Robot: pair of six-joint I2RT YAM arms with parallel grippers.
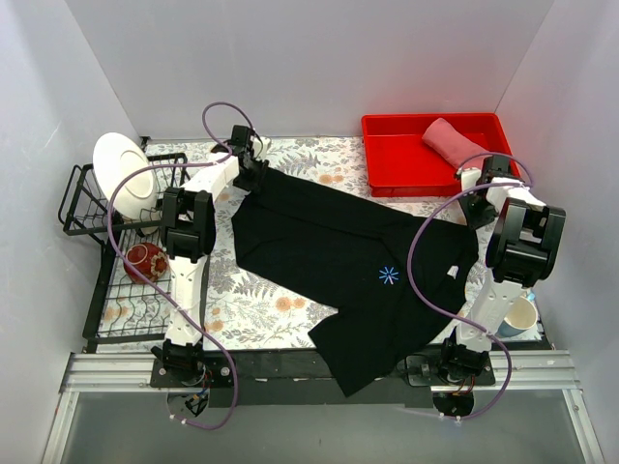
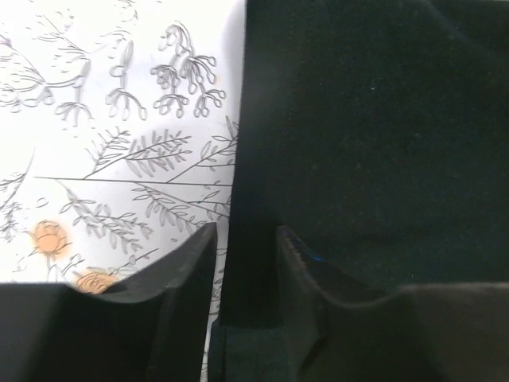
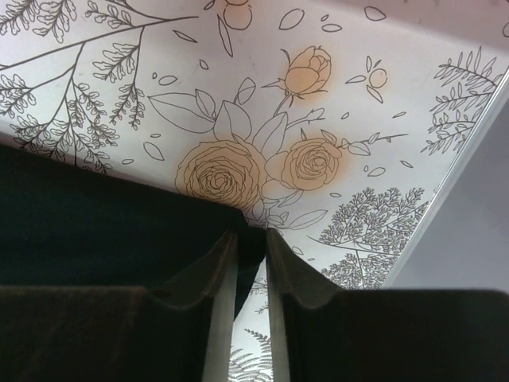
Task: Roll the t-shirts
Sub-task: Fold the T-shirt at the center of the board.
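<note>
A black t-shirt (image 1: 338, 261) lies spread flat, unrolled, on the table (image 1: 261, 309) before a red tray (image 1: 397, 159) that holds the pink t-shirt (image 1: 450, 140), apparently already rolled. The left hand (image 2: 246, 235), well left of the tray, and the right hand (image 3: 250, 235), just before it, are each opening at the black shirt's edge.

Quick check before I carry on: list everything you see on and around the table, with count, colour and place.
black t-shirt: 1, black with small blue starburst print, spread over the tablecloth to the near edge
pink t-shirt: 1, salmon pink, bundled in the red bin
red bin: 1, red, far right
tablecloth: 1, white floral, covering the table
dish rack: 1, black wire, left side
plate: 1, white, propped in the rack
bowl: 1, red patterned, on the rack
cup: 1, pale, near right corner
left fingers: 2, black, open at the black t-shirt's edge
right fingers: 2, black, slightly open at its corner
</note>
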